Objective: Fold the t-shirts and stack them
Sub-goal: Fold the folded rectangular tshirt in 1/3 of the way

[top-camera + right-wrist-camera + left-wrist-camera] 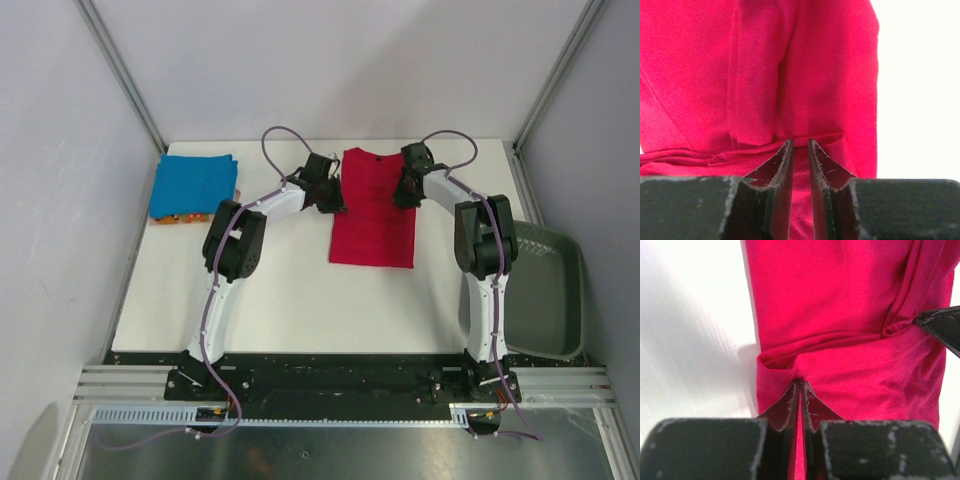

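Observation:
The red t-shirt (372, 215) lies as a rectangle at the far middle of the table, neck end away from me. My left gripper (337, 205) is at its left edge, shut on a pinch of red cloth (840, 300), which shows between the fingers (800, 386). My right gripper (403, 198) is at the right edge, jaws close together round a raised fold of the red cloth (760, 65) in the right wrist view (800, 142). The cloth puckers toward the right finger (940, 325). A folded blue t-shirt (193, 185) lies far left on an orange one (178, 218).
A dark grey bin (545, 290) stands off the table's right edge beside the right arm. The white table (290, 300) ends at grey walls behind and to both sides. Both arms reach far forward over the table.

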`<move>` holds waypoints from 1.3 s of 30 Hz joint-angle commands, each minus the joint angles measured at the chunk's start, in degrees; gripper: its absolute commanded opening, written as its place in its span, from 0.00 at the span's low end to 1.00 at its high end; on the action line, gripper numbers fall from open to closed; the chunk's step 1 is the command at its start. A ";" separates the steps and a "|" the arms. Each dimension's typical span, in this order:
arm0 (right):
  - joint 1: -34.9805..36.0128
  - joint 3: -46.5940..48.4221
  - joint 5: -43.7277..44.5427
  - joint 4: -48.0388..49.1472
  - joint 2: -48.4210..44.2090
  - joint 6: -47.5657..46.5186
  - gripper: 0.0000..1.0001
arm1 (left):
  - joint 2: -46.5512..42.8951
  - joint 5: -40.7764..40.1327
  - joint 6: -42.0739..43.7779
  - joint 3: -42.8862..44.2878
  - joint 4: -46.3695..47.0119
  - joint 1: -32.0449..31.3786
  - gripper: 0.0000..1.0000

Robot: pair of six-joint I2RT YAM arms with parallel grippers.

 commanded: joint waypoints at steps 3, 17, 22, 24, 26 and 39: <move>-0.56 2.43 3.53 -5.45 -5.49 -1.47 0.23 | -2.24 0.22 0.23 -0.80 0.31 0.74 0.09; 9.13 6.72 5.19 -8.04 -5.19 -4.02 0.25 | -15.05 3.83 -0.66 -4.02 0.32 2.05 0.30; 8.79 7.76 6.63 -9.03 -2.11 -3.40 0.24 | -22.93 3.88 -2.54 -13.94 0.30 2.22 0.32; 8.24 8.26 7.87 -9.74 -0.73 -3.04 0.25 | -24.95 4.43 -3.18 -18.21 0.36 2.05 0.32; 7.69 8.67 7.74 -10.04 0.96 -3.19 0.25 | -26.63 4.61 -3.56 -22.34 0.64 1.63 0.32; 6.47 9.97 7.23 -11.64 4.67 -3.41 0.31 | -30.45 8.09 -5.54 -37.82 4.07 -0.72 0.37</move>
